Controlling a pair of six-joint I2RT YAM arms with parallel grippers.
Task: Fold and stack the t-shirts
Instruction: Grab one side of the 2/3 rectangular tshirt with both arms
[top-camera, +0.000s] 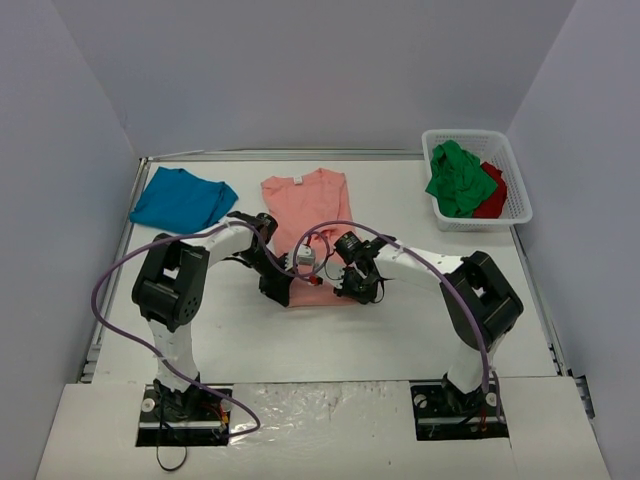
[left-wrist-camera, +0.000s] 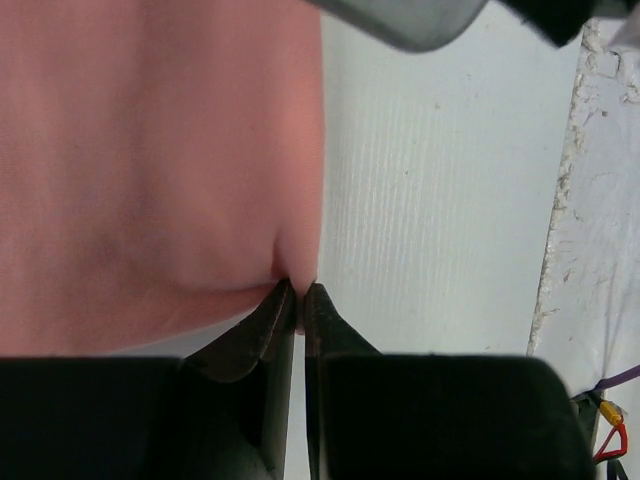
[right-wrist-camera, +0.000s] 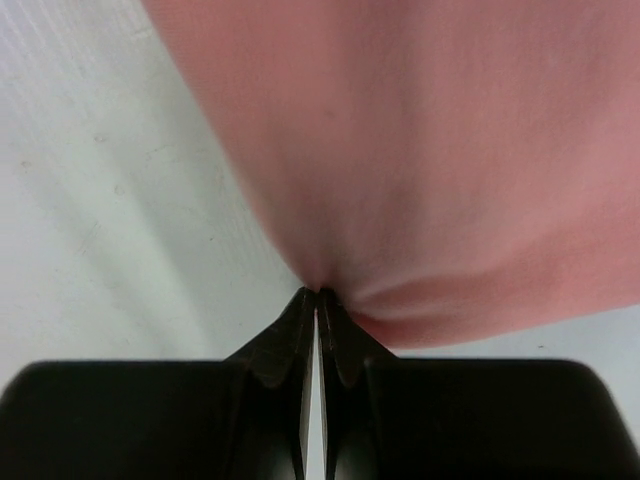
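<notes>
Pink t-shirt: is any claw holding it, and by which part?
Both claws pinch the pink t-shirt at its near hem: left claw on the left corner, right claw on the right corner.

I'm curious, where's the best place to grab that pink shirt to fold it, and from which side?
The two near hem corners, approached from the arms' side. The salmon-pink shirt lies flat with its collar at the far end, so the hem is the closest straight edge. The left gripper and right gripper are pinched shut on those corners.
</notes>
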